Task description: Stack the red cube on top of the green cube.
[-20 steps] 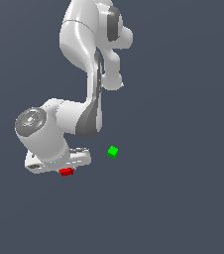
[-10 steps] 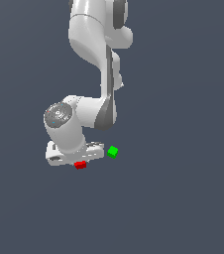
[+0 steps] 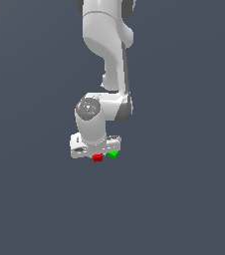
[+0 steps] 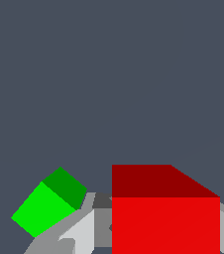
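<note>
The red cube (image 3: 98, 158) sits between the fingers of my white gripper (image 3: 98, 154), which is shut on it. The green cube (image 3: 113, 155) lies just to the exterior view's right of the red cube, partly under the edge of the gripper's body. In the wrist view the red cube (image 4: 166, 218) fills the space between the grey fingers (image 4: 82, 233), and the green cube (image 4: 47, 203) lies farther off beside it, turned at an angle. I cannot tell how high the red cube is above the floor.
The white arm (image 3: 107, 60) rises above the gripper. The dark grey floor (image 3: 184, 199) stretches all around, and no other objects show.
The gripper has carried the red cube towards the exterior view's right. The red cube now sits right beside the green cube, which has not moved.
</note>
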